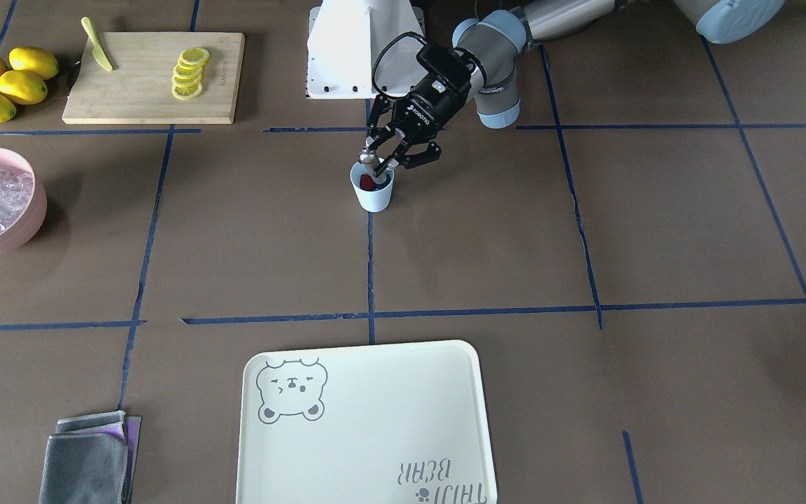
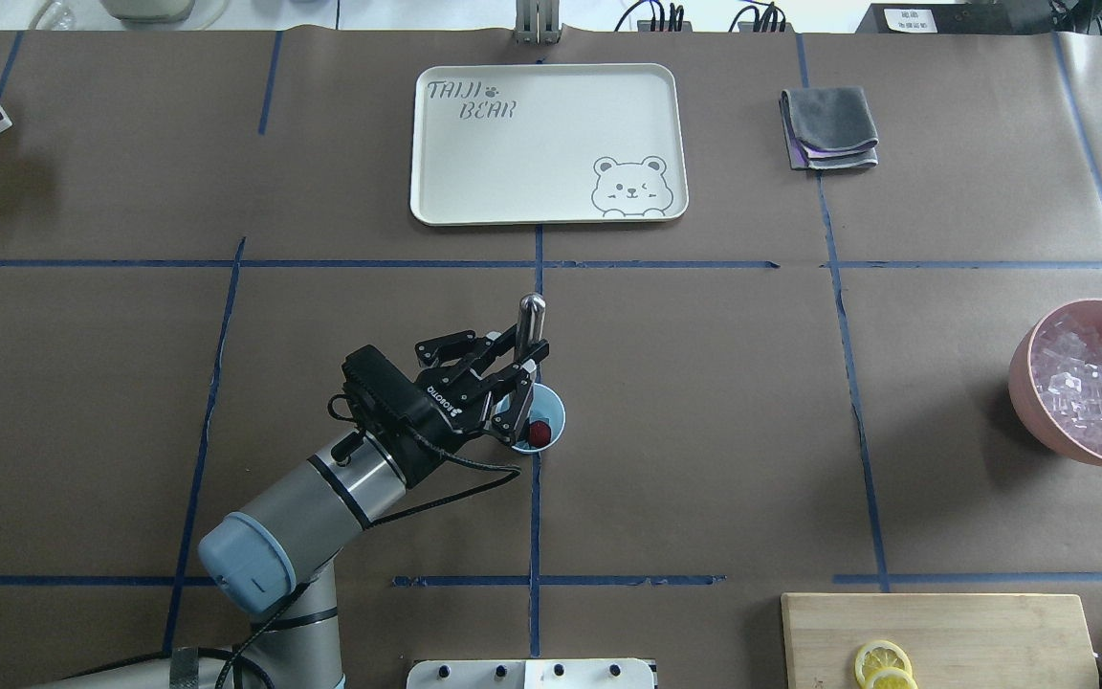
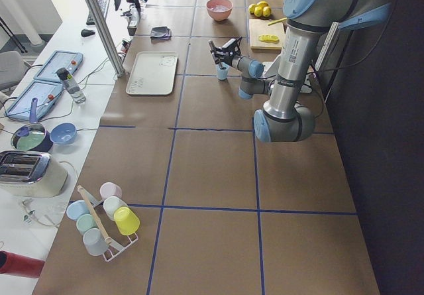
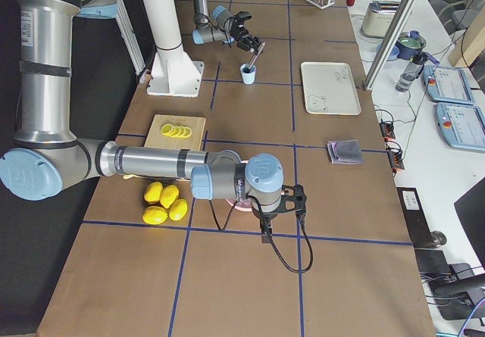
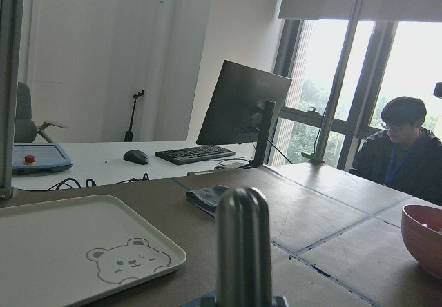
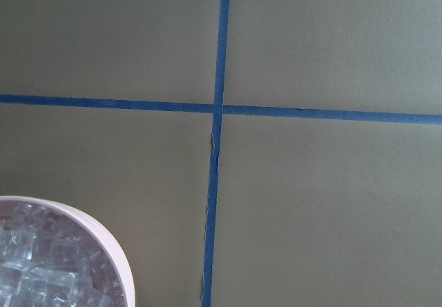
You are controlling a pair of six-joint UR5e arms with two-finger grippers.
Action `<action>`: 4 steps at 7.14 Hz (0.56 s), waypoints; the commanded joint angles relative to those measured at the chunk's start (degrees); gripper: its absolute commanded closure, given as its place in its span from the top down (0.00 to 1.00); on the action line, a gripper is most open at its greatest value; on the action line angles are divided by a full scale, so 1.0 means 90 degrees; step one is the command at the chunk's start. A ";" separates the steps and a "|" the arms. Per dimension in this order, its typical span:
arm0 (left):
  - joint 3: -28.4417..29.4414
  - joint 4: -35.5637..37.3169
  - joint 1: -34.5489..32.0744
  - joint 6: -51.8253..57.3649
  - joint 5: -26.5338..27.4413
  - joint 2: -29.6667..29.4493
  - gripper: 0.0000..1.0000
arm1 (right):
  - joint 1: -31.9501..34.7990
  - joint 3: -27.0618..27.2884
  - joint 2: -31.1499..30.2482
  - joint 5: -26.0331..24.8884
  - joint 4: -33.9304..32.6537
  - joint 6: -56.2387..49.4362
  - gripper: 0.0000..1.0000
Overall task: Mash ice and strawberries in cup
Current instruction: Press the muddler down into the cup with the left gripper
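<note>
My left gripper (image 2: pixel 524 368) clenches a metal masher (image 2: pixel 533 316), tip in the cup (image 2: pixel 556 411). Inside, strawberry (image 2: pixel 539 433) looks whole; ice (image 2: pixel 1087 383) sits in the bowl (image 2: pixel 1023 349), well apart from cup. Mashing seems barely begun.

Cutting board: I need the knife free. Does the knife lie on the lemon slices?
No: the knife lies at the cutting board's other end, apart from the lemon slices.

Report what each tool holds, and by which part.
Left tool grips the metal masher by its shaft, lower end in the cup. Right tool: nothing.
</note>
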 commanded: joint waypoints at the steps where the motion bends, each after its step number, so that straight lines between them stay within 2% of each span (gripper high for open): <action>1: -0.0218 0.0019 -0.0038 -0.0017 -0.0017 -0.0118 0.00 | 0.0000 0.0010 -0.0002 -0.0005 0.0000 0.0000 1.00; 4: -0.1007 0.0194 -0.0271 0.0012 -0.0076 0.0065 0.00 | 0.0000 0.0029 -0.0080 -0.0034 0.0029 -0.0010 1.00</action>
